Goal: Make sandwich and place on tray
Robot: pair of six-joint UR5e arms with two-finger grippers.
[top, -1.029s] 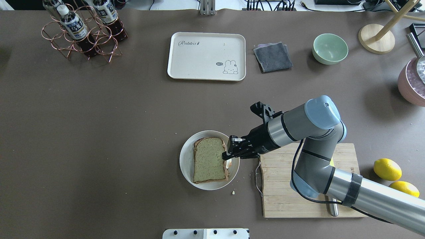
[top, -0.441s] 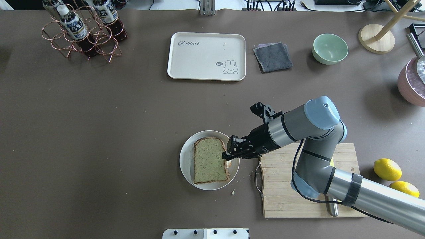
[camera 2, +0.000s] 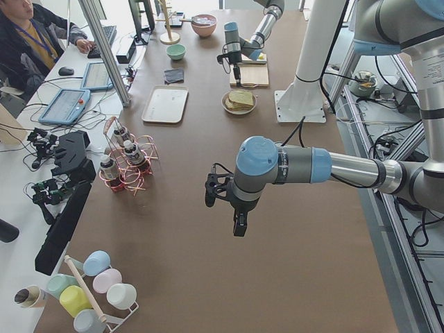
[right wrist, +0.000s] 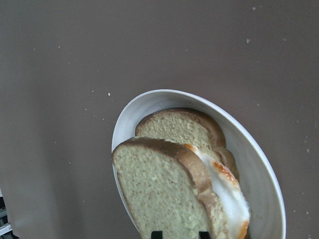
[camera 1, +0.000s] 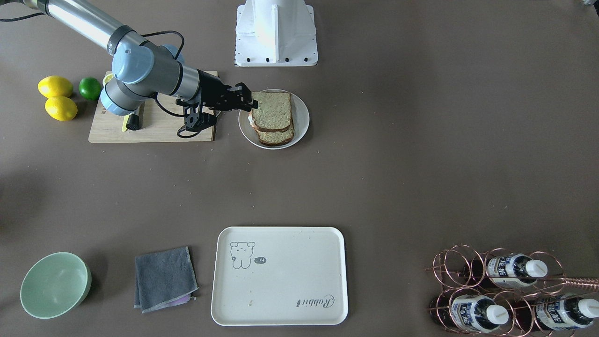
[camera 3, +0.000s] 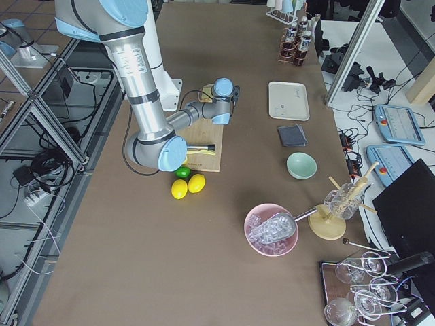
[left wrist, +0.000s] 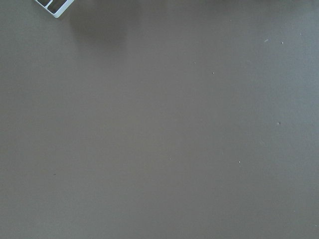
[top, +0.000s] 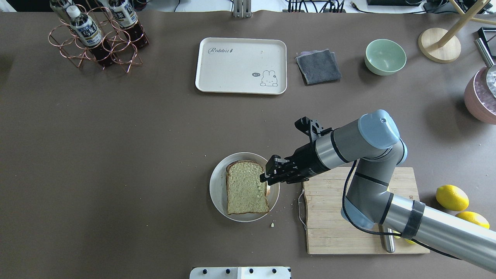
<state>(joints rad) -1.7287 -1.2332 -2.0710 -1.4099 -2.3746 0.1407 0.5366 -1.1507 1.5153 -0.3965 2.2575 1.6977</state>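
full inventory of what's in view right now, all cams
sandwich: 1, brown-crusted bread with egg, on the plate
plate: 1, white, mid-table near the robot
tray: 1, cream, far side
cloth: 1, grey, right of tray
green bowl: 1, right of cloth
cutting board: 1, wood, right of plate
lemons: 2, yellow, beside board
lime: 1, green, beside lemons
bottles: 3, dark, white caps, in copper rack
pink bowl: 1, right end
person: 1, dark top, at a side desk
right gripper: fingers open at sandwich's edge
left gripper: over bare table; open or shut unclear
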